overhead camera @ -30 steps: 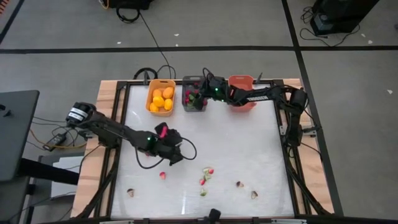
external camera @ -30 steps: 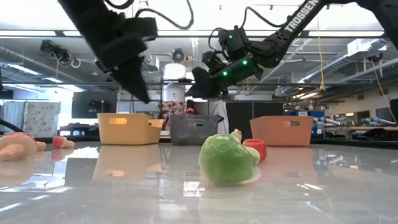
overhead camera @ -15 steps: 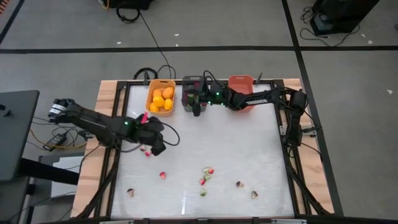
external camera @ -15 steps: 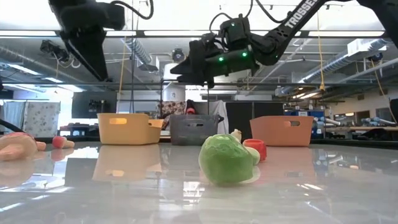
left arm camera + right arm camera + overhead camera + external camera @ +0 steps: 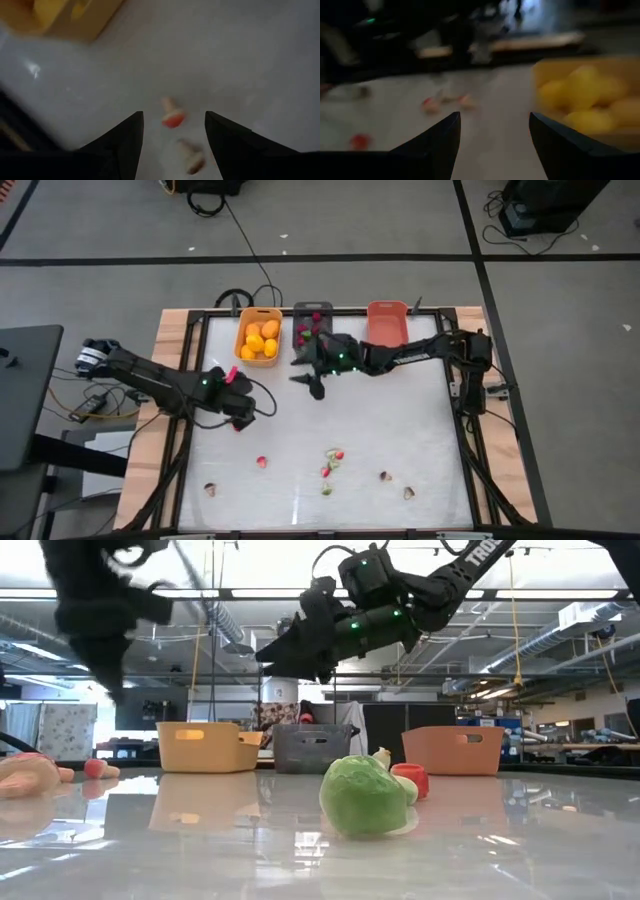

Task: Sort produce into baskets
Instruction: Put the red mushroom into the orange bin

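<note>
Yellow fruits (image 5: 260, 340) in yellow basket (image 5: 258, 337) at counter's (image 5: 400, 420) 11 o'clock; red bits fill grey basket (image 5: 312, 327). Scraps (image 5: 332, 461) strewn toward 6 o'clock. Wrist views only: left gripper (image 5: 172, 132) and right gripper (image 5: 494, 132) both released, empty. Low view alone: green piece (image 5: 361, 796).

Table (image 5: 400, 420) ctr free; baskets (image 5: 312, 327) far edge.

You have three bins along the tabletop's far edge: a yellow-orange bin (image 5: 258, 339) with orange-yellow fruits (image 5: 262, 340), a dark grey bin (image 5: 312, 317) with red-pink bits, and a salmon bin (image 5: 387, 320). The tabletop (image 5: 400, 420) is glossy white. Both arms are black.
</note>
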`<state>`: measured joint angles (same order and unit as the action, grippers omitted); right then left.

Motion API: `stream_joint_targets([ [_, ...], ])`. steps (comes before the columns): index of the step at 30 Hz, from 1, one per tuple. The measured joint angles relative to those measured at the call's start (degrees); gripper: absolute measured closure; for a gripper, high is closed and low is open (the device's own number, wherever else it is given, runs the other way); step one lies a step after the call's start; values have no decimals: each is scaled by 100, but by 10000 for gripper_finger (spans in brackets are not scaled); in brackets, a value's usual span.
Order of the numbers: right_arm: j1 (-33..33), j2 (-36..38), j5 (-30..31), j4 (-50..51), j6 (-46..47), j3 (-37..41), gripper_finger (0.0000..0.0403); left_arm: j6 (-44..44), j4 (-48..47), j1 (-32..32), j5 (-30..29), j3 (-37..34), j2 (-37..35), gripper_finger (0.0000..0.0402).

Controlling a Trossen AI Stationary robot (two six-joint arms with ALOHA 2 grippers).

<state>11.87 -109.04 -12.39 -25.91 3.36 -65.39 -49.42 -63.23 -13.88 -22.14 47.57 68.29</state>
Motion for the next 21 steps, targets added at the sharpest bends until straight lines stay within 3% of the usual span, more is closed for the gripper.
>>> stream_joint_targets([
  [10,-546,195,-244,1176,206,2,155,-265,1118,332,673,-1219,-472,184],
  [21,-987,195,-204,1316,39,0,155,-152,1377,654,855,-1416,-450,184],
])
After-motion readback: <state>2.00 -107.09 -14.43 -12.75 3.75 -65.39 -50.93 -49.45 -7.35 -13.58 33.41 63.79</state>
